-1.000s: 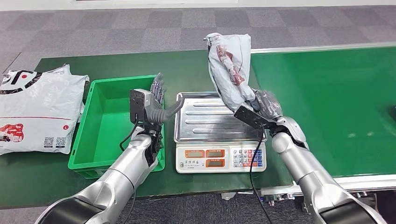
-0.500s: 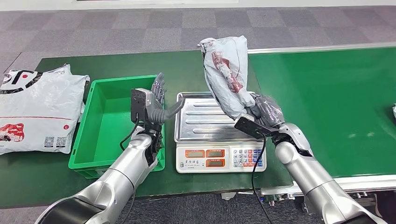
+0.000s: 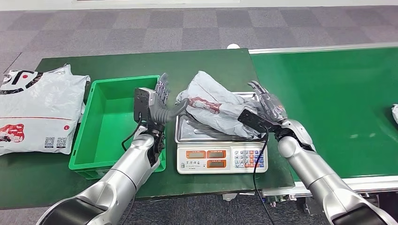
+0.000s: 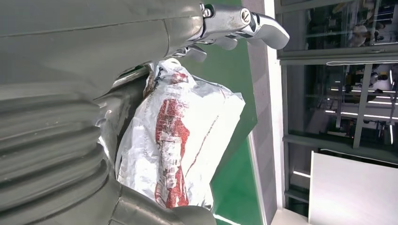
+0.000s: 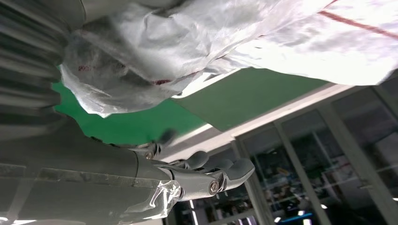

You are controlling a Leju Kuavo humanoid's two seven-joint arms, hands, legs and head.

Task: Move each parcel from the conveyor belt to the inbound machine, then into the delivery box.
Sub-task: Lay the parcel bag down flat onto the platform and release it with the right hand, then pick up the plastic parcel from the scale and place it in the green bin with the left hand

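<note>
A crumpled grey parcel (image 3: 213, 105) with red print lies on the steel tray (image 3: 187, 133) of the weighing scale, hanging over its far left corner. My right hand (image 3: 266, 104) is at the parcel's right end with its fingers spread and holds nothing. My left hand (image 3: 159, 101) stands upright between the green box (image 3: 110, 122) and the scale, fingers apart, its thumb reaching toward the parcel's left edge. The left wrist view shows the parcel (image 4: 183, 140) just beyond the fingers (image 4: 234, 23). In the right wrist view the parcel (image 5: 234, 42) lies apart from the fingers (image 5: 206, 176).
The scale's display and keypad (image 3: 221, 159) face me. Large white parcels (image 3: 37, 112) lie on the table left of the green box. The green conveyor belt (image 3: 328, 93) runs to the right, with another parcel (image 3: 394, 112) at its far right edge.
My right hand let go of the upright parcel, and it fell over onto the scale tray; its fingers are now spread. The left hand barely moved.
</note>
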